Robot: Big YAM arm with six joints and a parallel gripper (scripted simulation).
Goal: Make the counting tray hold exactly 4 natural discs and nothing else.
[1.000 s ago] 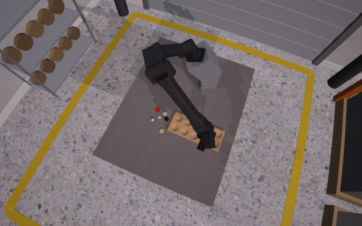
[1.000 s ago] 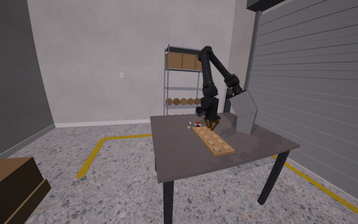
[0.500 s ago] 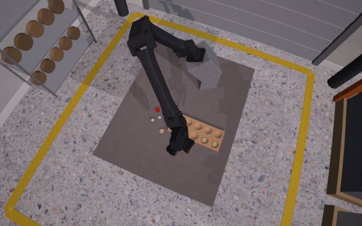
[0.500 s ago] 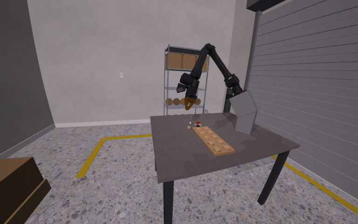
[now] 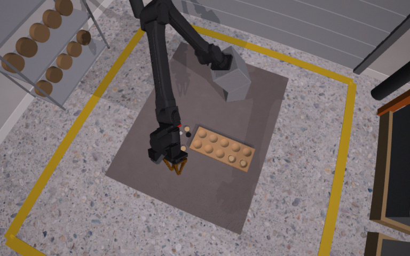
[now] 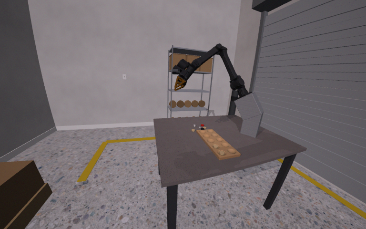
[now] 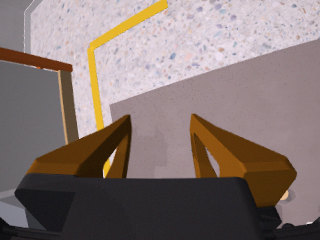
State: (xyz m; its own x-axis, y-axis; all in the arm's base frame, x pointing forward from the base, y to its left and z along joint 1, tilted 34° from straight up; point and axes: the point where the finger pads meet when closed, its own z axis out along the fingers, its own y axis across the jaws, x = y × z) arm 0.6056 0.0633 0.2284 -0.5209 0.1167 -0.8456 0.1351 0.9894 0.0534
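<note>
Hovering high above the table (image 6: 188, 167) with orange fingers partly spread and nothing between them, gripper (image 6: 178, 86) well clear of counting tray (image 5: 195, 142), tray flat with two natural discs (image 5: 231, 158) in adjacent end pockets, loose pieces beside its opposite end.

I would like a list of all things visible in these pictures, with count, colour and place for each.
counting tray: one, tan wood, ten pockets, on the table right of the gripper
natural discs in tray: two, pale, in end pockets
loose pieces: several, tan, black, white, red, at the tray's left end
table: one, dark brown
shelf rack: one, grey, holding brown cylinders
floor tape: yellow
arm base: grey block
gripper: one, orange fingers, raised, holding nothing
</note>
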